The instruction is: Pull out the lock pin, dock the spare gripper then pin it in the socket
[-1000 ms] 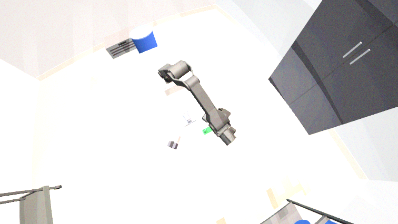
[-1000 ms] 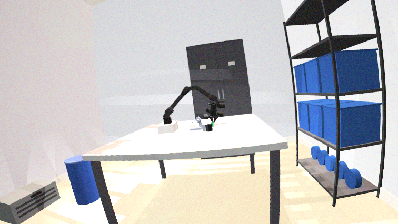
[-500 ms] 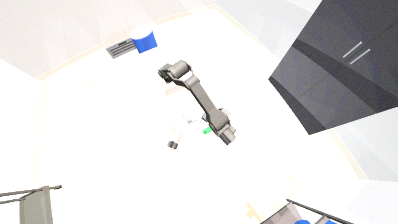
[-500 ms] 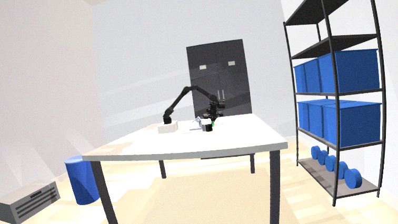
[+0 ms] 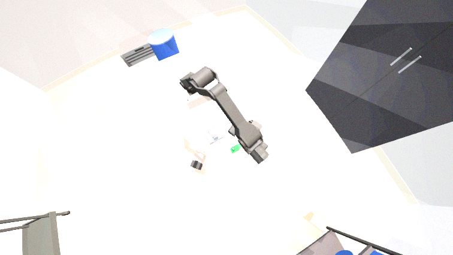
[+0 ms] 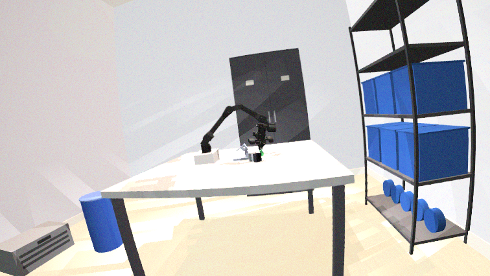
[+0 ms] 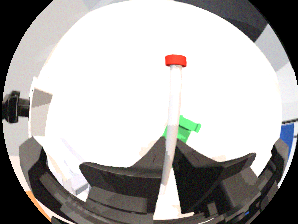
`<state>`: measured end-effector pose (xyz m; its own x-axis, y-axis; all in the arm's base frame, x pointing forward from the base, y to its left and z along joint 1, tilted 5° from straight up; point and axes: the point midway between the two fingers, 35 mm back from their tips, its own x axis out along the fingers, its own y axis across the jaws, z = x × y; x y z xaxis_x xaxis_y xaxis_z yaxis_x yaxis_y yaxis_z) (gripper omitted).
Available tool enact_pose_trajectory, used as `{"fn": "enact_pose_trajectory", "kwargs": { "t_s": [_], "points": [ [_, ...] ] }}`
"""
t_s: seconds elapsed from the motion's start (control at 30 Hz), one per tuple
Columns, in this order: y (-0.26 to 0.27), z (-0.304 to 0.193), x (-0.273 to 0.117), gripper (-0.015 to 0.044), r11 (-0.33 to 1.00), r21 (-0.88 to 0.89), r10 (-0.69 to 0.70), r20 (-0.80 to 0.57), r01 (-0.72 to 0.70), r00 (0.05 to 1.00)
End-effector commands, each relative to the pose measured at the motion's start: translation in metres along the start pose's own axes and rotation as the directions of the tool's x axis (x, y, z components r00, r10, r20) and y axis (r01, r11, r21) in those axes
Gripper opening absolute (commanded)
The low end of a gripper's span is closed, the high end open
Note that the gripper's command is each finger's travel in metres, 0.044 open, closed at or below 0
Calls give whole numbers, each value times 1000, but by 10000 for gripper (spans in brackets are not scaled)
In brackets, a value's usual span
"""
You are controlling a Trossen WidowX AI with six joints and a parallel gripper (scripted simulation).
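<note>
While arm reaches over tabletop in top view, gripper (image 5: 236, 140) (image 6: 261, 148) (image 7: 166, 140) is mostly hidden under wrist; green part (image 5: 235, 148) (image 6: 262, 153) (image 7: 187, 127) shows just beside. Exterior view: gripper points down near green pc, behind dark cyl. part (image 6: 255, 157); pale angled part (image 6: 244, 149) on table (image 6: 274, 180), betw. arm base (image 6: 206, 157) & green pc. Wrist view: fingers nearly closed, gripping lock pin (image 7: 174, 95) w/ red head; green pc behind it. Pin-socket contact: can't tell.
</note>
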<state>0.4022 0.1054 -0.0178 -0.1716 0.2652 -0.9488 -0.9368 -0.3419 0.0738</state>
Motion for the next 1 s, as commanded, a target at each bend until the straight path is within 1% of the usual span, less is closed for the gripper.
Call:
{"fn": "enact_pose_trajectory", "kwargs": {
  "t_s": [0.0, 0.23, 0.27, 0.47, 0.97],
  "points": [
    [-1, 3, -9, 0, 1000, -2, -8, -1, 8, 1000],
    [5, 6, -11, 0, 1000, 4, 18, 4, -18, 1000],
    [5, 4, -5, 0, 1000, 5, 24, 5, -24, 1000],
    [5, 4, -6, 0, 1000, 8, 24, 5, -24, 1000],
    [10, -12, -49, 0, 967, 255, -8, 30, 0, 1000]
  ]
}}
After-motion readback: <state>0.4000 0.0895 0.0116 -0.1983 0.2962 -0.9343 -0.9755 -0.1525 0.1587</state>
